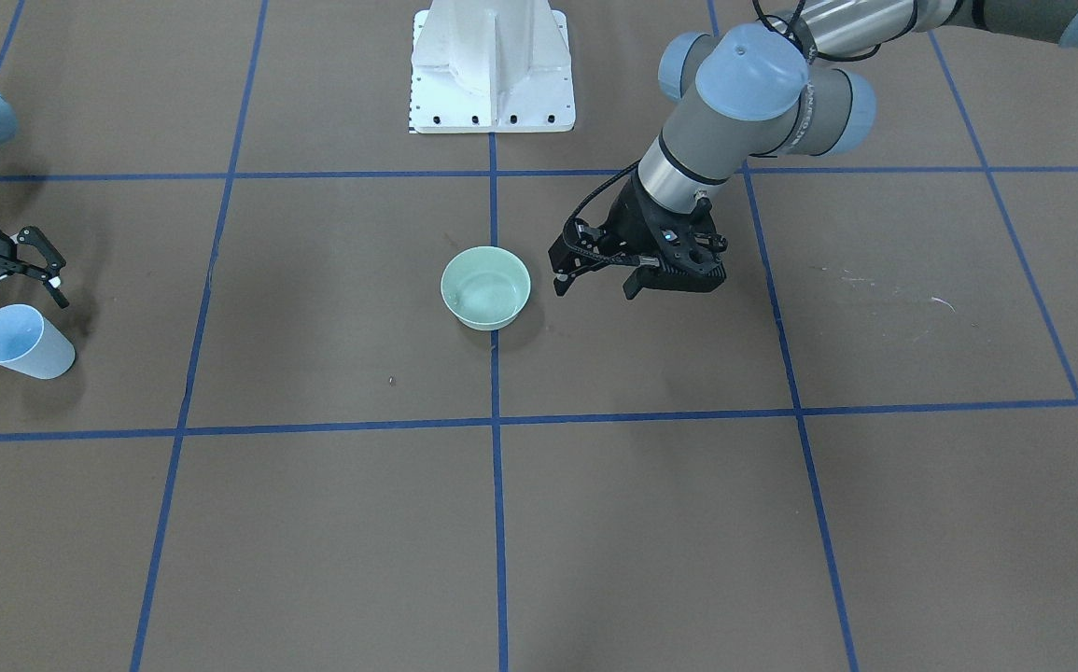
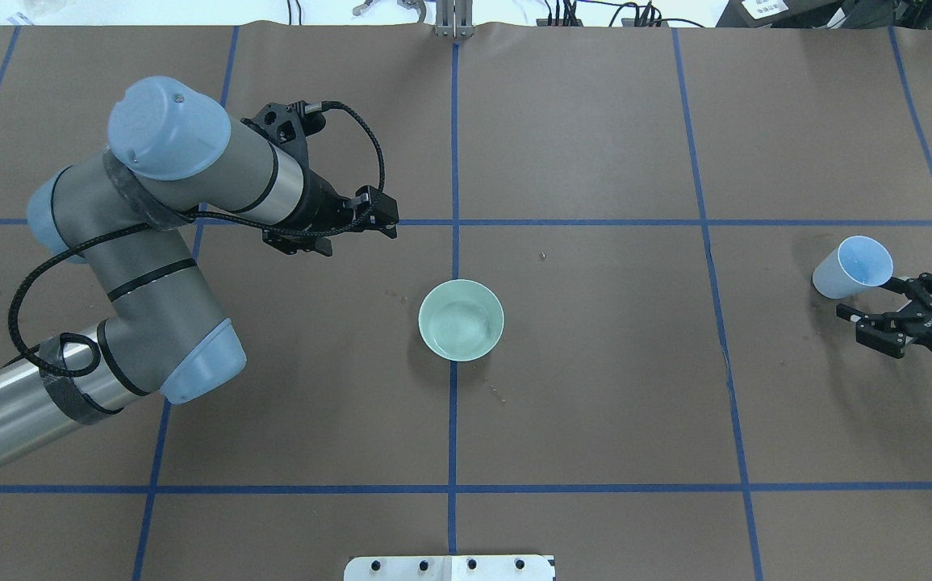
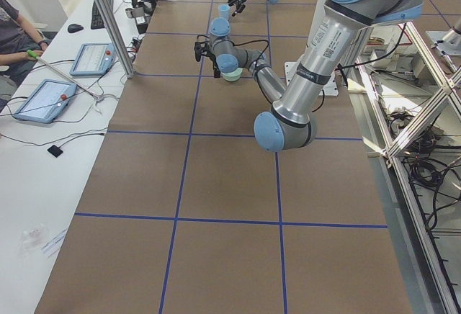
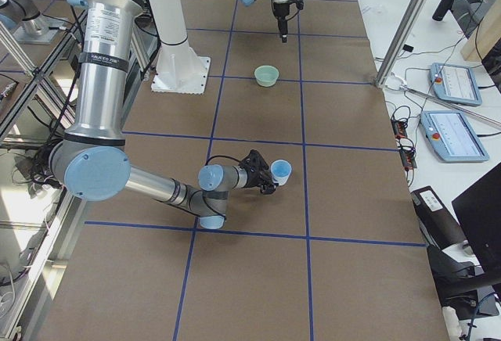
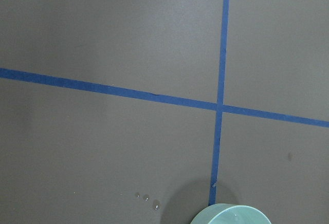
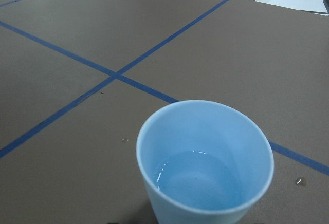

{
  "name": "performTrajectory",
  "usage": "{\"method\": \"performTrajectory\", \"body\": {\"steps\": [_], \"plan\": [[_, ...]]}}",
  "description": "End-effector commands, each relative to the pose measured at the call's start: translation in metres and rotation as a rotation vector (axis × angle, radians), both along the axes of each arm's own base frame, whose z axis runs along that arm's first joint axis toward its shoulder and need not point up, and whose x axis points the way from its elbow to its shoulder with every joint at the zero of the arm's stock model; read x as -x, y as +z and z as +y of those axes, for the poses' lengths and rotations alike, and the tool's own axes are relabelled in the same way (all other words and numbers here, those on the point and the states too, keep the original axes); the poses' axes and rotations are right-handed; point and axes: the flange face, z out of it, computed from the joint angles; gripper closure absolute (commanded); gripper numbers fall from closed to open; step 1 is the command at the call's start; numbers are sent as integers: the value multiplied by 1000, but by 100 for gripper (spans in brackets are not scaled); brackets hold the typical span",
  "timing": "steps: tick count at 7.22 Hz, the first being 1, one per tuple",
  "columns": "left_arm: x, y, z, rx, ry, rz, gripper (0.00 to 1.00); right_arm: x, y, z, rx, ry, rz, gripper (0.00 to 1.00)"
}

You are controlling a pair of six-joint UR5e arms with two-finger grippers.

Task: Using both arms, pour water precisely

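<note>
pose | left hand (image 1: 595,284) apart, angled down near bowl (image 1: 485,287) | right hand (image 2: 870,296) apart, low behind cup (image 2: 852,267)

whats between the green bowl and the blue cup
Nothing stands between the green bowl and the blue cup: only bare brown table cover, crossed by one blue tape line. The overhead exterior view shows this best.

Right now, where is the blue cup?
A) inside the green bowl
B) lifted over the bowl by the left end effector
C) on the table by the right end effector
C: the cup stands on the table at the open right end effector, far from the bowl.
</note>
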Motion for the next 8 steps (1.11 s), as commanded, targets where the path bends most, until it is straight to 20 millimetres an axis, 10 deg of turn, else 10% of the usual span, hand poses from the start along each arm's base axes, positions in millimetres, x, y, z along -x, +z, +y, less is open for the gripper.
{"method": "performTrajectory", "body": {"steps": [1,8], "plan": [[0,0,0,2,0,-3,1,-1,3,-2,0,19,4,11],[4,-1,-1,12,-4,-16,1,11,-6,-14,-11,39,-15,11]]}}
